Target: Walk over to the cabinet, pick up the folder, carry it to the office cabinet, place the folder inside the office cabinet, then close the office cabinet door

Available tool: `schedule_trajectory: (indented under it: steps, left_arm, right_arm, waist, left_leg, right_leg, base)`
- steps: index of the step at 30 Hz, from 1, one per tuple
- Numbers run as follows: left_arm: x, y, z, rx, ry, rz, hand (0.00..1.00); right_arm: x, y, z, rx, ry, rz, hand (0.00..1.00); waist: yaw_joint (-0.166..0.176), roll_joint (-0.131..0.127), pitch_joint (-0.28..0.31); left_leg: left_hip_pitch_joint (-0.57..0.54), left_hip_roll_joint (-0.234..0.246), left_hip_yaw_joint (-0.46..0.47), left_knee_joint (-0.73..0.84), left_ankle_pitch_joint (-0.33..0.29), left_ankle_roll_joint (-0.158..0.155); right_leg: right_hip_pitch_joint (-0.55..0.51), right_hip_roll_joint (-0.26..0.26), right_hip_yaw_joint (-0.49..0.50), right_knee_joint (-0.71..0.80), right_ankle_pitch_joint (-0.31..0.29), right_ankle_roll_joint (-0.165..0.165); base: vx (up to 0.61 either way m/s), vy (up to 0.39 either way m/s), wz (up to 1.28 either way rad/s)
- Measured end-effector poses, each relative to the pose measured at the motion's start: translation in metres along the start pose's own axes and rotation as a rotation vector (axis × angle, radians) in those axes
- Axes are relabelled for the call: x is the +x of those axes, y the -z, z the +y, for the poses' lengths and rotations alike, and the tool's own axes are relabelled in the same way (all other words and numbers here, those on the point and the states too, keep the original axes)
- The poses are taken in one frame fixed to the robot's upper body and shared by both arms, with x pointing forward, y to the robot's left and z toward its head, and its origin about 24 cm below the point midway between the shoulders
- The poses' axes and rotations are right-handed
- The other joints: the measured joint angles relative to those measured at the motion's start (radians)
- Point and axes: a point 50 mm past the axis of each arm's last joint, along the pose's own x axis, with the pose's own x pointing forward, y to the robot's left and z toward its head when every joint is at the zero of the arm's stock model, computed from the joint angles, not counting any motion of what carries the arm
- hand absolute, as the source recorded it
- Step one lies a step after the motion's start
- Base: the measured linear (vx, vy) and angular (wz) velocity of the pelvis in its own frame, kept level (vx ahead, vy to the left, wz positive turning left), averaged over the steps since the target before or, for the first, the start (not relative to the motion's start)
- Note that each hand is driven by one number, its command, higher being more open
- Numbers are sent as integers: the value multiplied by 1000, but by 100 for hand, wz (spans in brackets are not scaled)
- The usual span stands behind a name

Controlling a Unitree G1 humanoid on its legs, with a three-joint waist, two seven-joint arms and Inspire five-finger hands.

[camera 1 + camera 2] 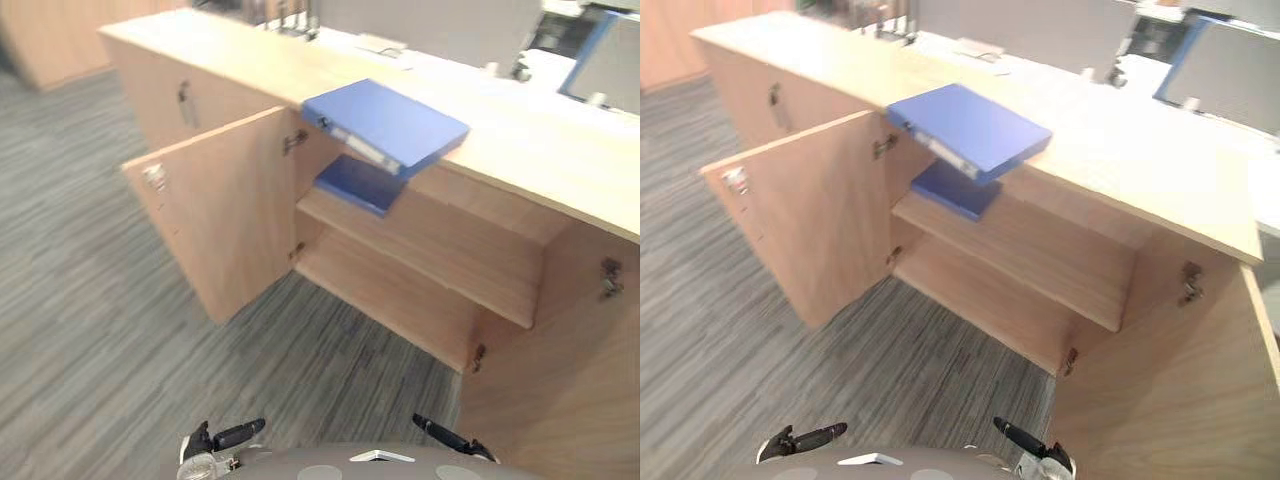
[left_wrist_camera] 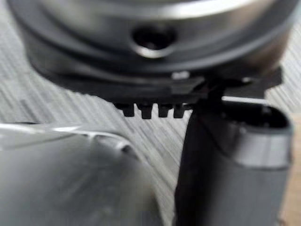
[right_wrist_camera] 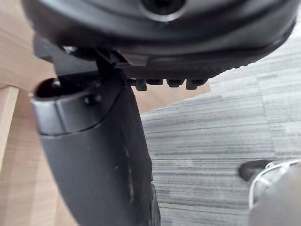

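A blue folder (image 1: 390, 122) lies flat on the wooden cabinet top (image 1: 545, 150), one corner hanging over the front edge. Below it the office cabinet stands with both doors swung out, the left door (image 1: 225, 210) and the right door (image 1: 570, 370). A second blue folder (image 1: 358, 183) rests on the upper shelf (image 1: 440, 255) inside. My left hand (image 1: 232, 436) and right hand (image 1: 447, 436) hang low by my body, well short of the cabinet. Each is open and holds nothing, its thumb (image 2: 225, 165) (image 3: 94, 155) standing out straight.
Grey carpet (image 1: 90, 330) lies between me and the cabinet. A closed cabinet door with a dark handle (image 1: 184, 98) sits left of the opening. Small desk items (image 1: 380, 45) and a blue-edged panel (image 1: 600, 60) stand behind the top.
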Motion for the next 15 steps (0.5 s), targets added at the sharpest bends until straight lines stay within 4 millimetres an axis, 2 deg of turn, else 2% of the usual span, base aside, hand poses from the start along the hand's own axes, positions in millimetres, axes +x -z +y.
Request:
schedule_trajectory:
  steps: [1, 2, 3, 4, 5, 6, 7, 8, 9, 10, 11, 12, 13, 15]
  left_arm:
    - [0, -1, 0, 0, -4, -4, 100]
    - [0, -5, 1, 14, -6, -23, 100]
    - [1, -10, 0, 31, -9, -45, 100]
    - [1, -12, -1, 28, -9, -57, 100]
    - [1, -16, 0, 28, -10, -82, 100]
    - [1, -19, 0, 39, -9, -97, 100]
    - [1, -19, -1, 47, -7, -101, 100]
    - [1, -20, -4, 64, 2, -104, 100]
    - [1, -19, -8, 66, 13, -97, 100]
    - [2, -22, -3, 70, 3, -99, 100]
    - [4, -30, 2, 75, -18, -120, 100]
    - [4, -32, 4, 76, -24, -125, 100]
    - [5, -31, 7, 77, -28, -116, 100]
    - [5, -23, 8, 78, -28, -87, 100]
  right_arm:
    - [0, 0, 3, -1, -7, 8, 100]
    - [0, 1, 7, -6, -15, 16, 100]
    - [0, 2, 11, -24, -25, 27, 100]
    - [0, 2, 12, -26, -30, 32, 100]
    - [-1, 3, 17, -27, -42, 40, 100]
    - [-1, 1, 19, -27, -46, 36, 100]
    - [0, 0, 19, -27, -47, 33, 100]
    - [0, -2, 17, -29, -46, 24, 100]
    - [1, -4, 14, -23, -39, 16, 100]
    - [0, -1, 18, -26, -47, 23, 100]
    - [-3, 5, 23, -29, -64, 35, 100]
    - [-3, 8, 25, -28, -70, 41, 100]
    - [-4, 10, 28, -24, -77, 50, 100]
    - [-5, 12, 27, -27, -75, 52, 100]
  waist:
    - [2, -6, 3]
    - [4, -11, 5]
    - [18, -18, 11]
    - [24, -22, 16]
    - [30, -31, 29]
    - [26, -36, 39]
    - [25, -36, 40]
    - [21, -22, 40]
    - [18, 5, 48]
    - [18, -24, 49]
    - [21, -69, 49]
    - [25, -81, 50]
    - [25, -91, 52]
    - [25, -95, 45]
  left_leg:
    - [-45, -18, -12, 42, -24, -1]
    - [-105, -56, -36, 32, -62, 0]
    - [-153, -106, -65, -42, -107, -9]
    - [-170, -130, -78, -98, -127, -18]
    - [-193, -186, -124, -242, -149, -36]
    - [-202, -240, -193, -405, -147, -48]
    - [-204, -262, -233, -494, -135, -65]
    - [-202, -286, -319, -668, -89, -83]
    - [-187, -296, -332, -706, 38, -110]
    - [-176, -318, -312, -717, 26, -107]
    - [-165, -352, -287, -744, 22, -91]
    - [-166, -365, -278, -740, 13, -81]
    - [-163, -382, -260, -731, -6, -67]
    - [-116, -414, -219, -774, -12, -46]
  right_leg:
    - [29, -8, 34, -16, 1, 2]
    - [65, -23, 76, -39, 7, 11]
    - [84, -47, 119, -49, 12, 19]
    - [92, -61, 142, -49, 13, 22]
    - [103, -90, 182, -50, 14, 25]
    - [117, -120, 203, -52, 11, 43]
    - [119, -134, 217, -55, 7, 64]
    - [122, -148, 244, -71, -3, 118]
    - [134, -160, 270, -77, -11, 158]
    - [137, -186, 270, -79, -7, 164]
    - [126, -224, 230, -77, 2, 167]
    - [124, -239, 214, -76, 9, 166]
    - [125, -263, 207, -79, 30, 183]
    - [129, -306, 212, -76, 69, 200]
  base:
    - [240, 133, -87]
    - [301, 174, -107]
    - [268, 183, -102]
    - [257, 259, -110]
    - [275, 345, -104]
    - [266, 374, -100]
    - [196, 367, -97]
    - [212, 433, -88]
    - [227, 427, -75]
    - [233, 356, -42]
    - [177, 202, -20]
    - [206, 222, -22]
    - [203, 235, -25]
    - [212, 258, -37]
